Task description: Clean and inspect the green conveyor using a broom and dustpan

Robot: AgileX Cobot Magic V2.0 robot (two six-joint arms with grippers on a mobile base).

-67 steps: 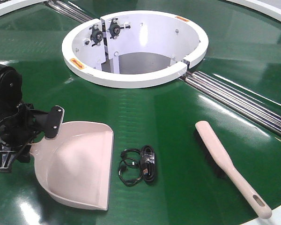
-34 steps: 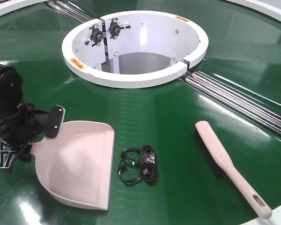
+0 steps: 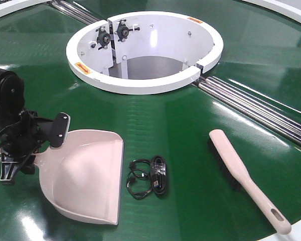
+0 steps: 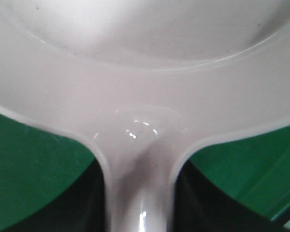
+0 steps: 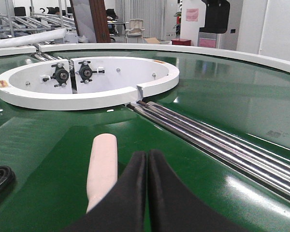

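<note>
One tool in hand: the dustpan [image 3: 85,175], its handle clamped in the left gripper [image 3: 32,150] at near left, with the straight front edge turned right.
Other arm: the right gripper [image 5: 147,188] has its fingers pressed together on nothing, held level well above the belt and short of the rounded end of the broom [image 3: 246,175].
Broom place: loose on the belt at near right, well apart from the dustpan.
Debris: a black cable [image 3: 149,182], coiled, lies between the two tools and outside the pan.
Progress: early, by my judgement; the broom is not yet held, and sweeping and inspection are left.
Tool make: smooth pale beige moulded plastic; wide scoop, narrow flat brush with dark bristles and a slotted handle.
Surface: the green conveyor [image 3: 165,118] is glossy and reflective, with a white ring hub [image 3: 140,84] far and ribbed steel rollers [image 3: 256,108] right.
</note>
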